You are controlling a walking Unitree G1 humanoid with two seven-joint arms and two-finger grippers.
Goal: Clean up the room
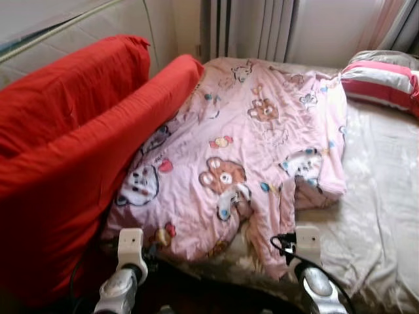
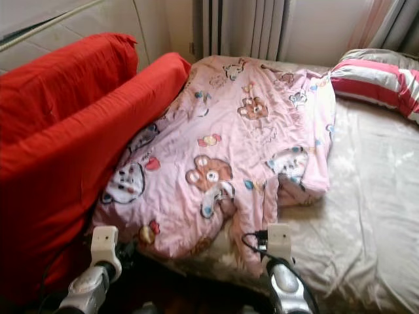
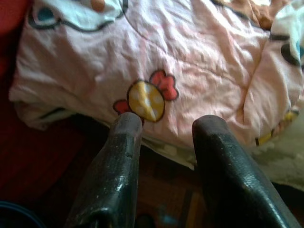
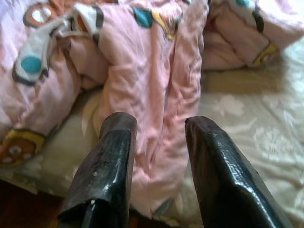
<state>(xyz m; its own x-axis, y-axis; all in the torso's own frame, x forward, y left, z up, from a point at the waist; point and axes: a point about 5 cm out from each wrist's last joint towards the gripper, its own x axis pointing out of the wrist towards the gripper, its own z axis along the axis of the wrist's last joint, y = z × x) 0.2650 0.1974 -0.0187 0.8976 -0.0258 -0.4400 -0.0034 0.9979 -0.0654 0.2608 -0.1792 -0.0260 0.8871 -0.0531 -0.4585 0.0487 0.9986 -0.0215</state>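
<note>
Two arms reach out low in front of us toward the near edge of the bed. Our left gripper (image 3: 164, 128) has its black fingers parted with a clear gap between them, holding nothing; their tips sit just short of the hem of the pink quilt (image 1: 242, 150), right below a printed yellow candy with red ends (image 3: 147, 99). Our right gripper (image 4: 156, 128) is likewise spread open and empty, with a hanging fold of the quilt lying in the gap between its fingers; we cannot tell whether the fingers touch the cloth.

The pink quilt, printed with bears and other cartoon figures, lies rumpled across the left and middle of the bed, its near corner drooping over the edge of the mattress. Under it and to the right we see a pale floral bedsheet (image 1: 380, 196). Along the left of the quilt stands a big red cushion (image 1: 72, 144), leaning against the wall side and touching the quilt's edge. At the far right corner of the bed rests a pillow with red and white stripes (image 1: 383, 82). Grey curtains (image 1: 252, 29) hang behind the head of the bed.
</note>
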